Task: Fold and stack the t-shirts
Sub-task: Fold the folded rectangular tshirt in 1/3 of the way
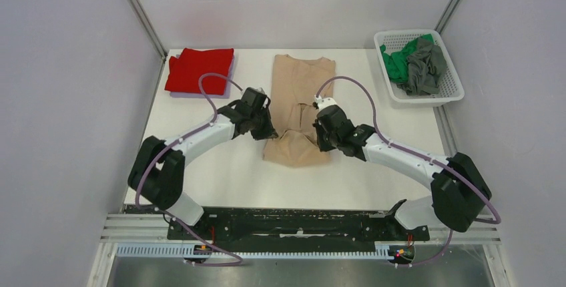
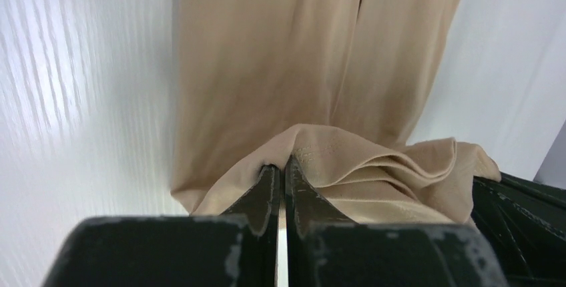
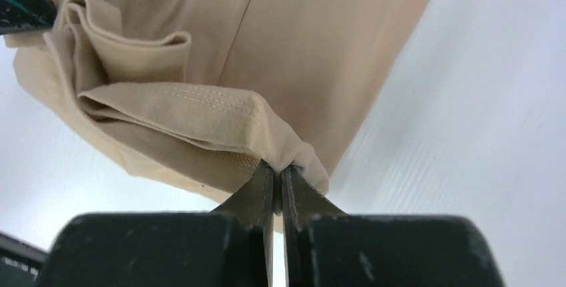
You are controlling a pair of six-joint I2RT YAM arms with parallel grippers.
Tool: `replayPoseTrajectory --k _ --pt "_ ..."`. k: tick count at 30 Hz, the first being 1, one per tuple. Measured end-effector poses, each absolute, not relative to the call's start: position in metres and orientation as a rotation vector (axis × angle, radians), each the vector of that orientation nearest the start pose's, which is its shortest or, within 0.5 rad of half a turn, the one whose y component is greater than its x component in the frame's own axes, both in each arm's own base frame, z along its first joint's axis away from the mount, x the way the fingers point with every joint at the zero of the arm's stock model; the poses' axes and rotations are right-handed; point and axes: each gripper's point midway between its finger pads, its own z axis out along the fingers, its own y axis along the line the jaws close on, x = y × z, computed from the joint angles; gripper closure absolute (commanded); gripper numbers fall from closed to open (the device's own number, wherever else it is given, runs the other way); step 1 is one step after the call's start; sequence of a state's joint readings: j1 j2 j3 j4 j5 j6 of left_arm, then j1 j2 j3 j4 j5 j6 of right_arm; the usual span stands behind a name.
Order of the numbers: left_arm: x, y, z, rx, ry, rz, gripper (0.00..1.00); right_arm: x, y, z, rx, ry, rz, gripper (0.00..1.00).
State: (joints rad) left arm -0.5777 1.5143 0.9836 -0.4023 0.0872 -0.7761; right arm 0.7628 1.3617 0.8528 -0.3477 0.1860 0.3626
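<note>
A: Left gripper [image 2: 281, 163]?

B: Jaws pinched together on the near left corner of the beige t-shirt [image 2: 267, 53]. Cloth bunches up over the fingertips, so the grip has real fabric, not just an edge thread.

A: Right gripper [image 3: 277, 167]?

B: Same, mirrored. It is clamped on the near right corner, with the stitched hem [image 3: 200, 97] running away from the jaws toward the other arm.

A: Why both corners?

B: My reading: holding both ends keeps the hem straight while it is carried over toward the collar. The hem sags and wrinkles between the two grips, so it is raised a little off the table [image 1: 220, 173].

A: Rest of the shirt?

B: Flat at table centre, collar at the far end. It is already narrowed to a long strip, with a seam line down its middle.

A: Other garments?

B: The red t-shirt [image 1: 199, 70] lies folded at the far left corner, probably where the stack goes. A green shirt [image 1: 397, 60] and a grey shirt [image 1: 425, 67] lie crumpled in the basket [image 1: 448, 93] at far right, not yet folded.
</note>
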Motion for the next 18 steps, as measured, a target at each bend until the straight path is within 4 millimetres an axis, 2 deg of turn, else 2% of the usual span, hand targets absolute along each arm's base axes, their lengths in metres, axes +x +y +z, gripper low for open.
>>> replayPoseTrajectory --k 6,10,13,18 --pt "0.338 -0.237 0.093 -0.243 2.604 -0.55 0.98 0.311 0.217 0.091 -0.324 2.387 0.258 1.0" --pt "0.369 -0.236 0.096 -0.219 2.596 -0.503 0.98 0.336 0.213 0.086 -0.295 2.394 0.244 1.0" --pt "0.387 -0.235 0.091 -0.21 2.602 -0.48 0.98 0.348 0.21 0.083 -0.282 2.403 0.241 1.0" --pt "0.402 -0.229 0.077 -0.215 2.636 -0.441 0.98 0.365 0.208 0.075 -0.269 2.414 0.263 1.0"
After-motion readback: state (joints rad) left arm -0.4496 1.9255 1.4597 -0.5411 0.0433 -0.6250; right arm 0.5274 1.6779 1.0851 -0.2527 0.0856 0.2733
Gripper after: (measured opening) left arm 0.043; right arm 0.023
